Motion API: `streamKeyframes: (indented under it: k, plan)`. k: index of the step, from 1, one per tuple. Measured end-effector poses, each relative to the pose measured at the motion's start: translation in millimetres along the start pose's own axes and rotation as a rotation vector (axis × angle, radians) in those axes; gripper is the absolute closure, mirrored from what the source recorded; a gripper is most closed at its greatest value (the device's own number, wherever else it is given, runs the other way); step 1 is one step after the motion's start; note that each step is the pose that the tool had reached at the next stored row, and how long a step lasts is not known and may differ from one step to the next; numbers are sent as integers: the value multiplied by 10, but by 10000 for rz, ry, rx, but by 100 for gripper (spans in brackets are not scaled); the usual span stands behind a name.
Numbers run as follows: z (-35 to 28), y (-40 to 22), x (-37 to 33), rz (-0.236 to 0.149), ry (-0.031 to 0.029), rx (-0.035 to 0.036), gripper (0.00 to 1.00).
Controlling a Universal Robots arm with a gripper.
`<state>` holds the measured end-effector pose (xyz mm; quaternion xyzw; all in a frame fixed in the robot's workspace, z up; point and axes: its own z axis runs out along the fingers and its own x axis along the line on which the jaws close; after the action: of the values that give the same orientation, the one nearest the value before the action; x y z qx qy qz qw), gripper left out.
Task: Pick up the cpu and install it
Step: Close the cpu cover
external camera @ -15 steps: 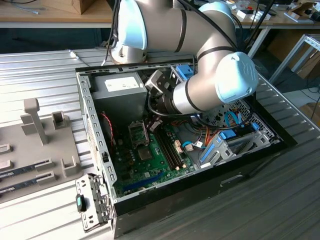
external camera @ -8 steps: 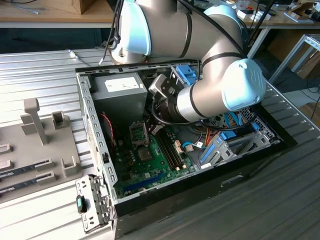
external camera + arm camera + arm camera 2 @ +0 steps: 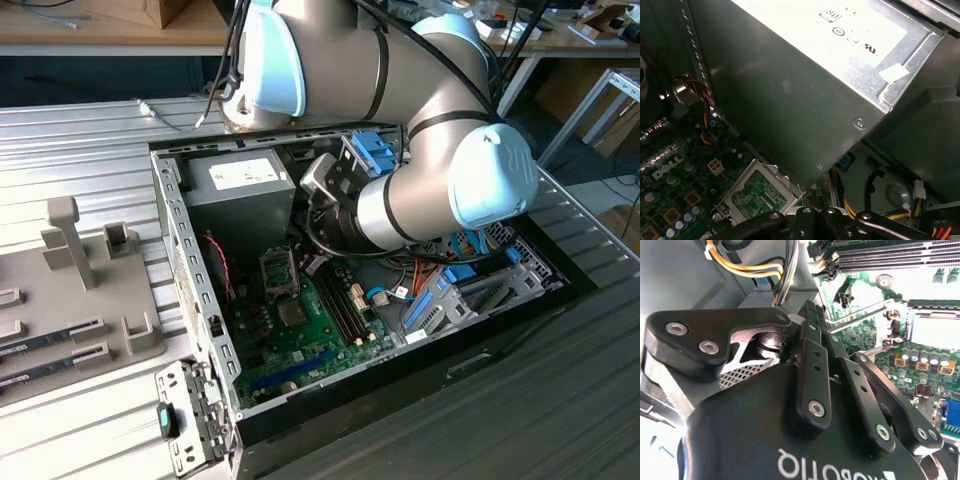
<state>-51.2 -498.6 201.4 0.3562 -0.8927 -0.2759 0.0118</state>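
**Entry: open computer case (image 3: 190,260), interior. All places given from the power supply.**

1. Power supply (image 3: 240,185): grey metal box with a pale label on top, set in a corner of the case. In the first wrist view its side wall (image 3: 790,85) stands close in front of my camera.
2. My arm (image 3: 420,200): reaches down into the case just beside the power supply.
3. My gripper (image 3: 807,315): hangs low beside the power supply, above the board. Its black links also show in the first wrist view (image 3: 817,220). It is closed and holds nothing.
4. Motherboard (image 3: 300,335): green, flat on the case floor below the power supply.
5. Socket cover (image 3: 278,268): open metal frame raised over the board, just beside the power supply's lower edge. In the first wrist view its inside looks green (image 3: 760,192). In the second wrist view the socket is a washed-out pale square (image 3: 932,332).
6. Socket lever (image 3: 860,315): thin wire bar, raised at a tilt beside the socket.
7. The cpu: I cannot make it out for certain. Whether it lies in the socket cannot be told.
8. Processor socket: on the board, beyond the open cover from the power supply.
9. Memory slots (image 3: 340,305): long, dark, parallel, beside the socket.
10. Yellow and orange wires (image 3: 745,267): run near the power supply.
11. Grey tray (image 3: 130,300): outside the case, well apart from the power supply.
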Motion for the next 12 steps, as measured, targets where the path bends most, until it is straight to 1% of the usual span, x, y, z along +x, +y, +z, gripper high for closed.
streamKeyframes:
  k: [4,9,12]
  plan:
    - [-34,21,-8,-1,-3,-3,89]
    - [-55,32,-10,0,0,-1,89]
    - [-94,54,-19,-1,-3,-3,89]
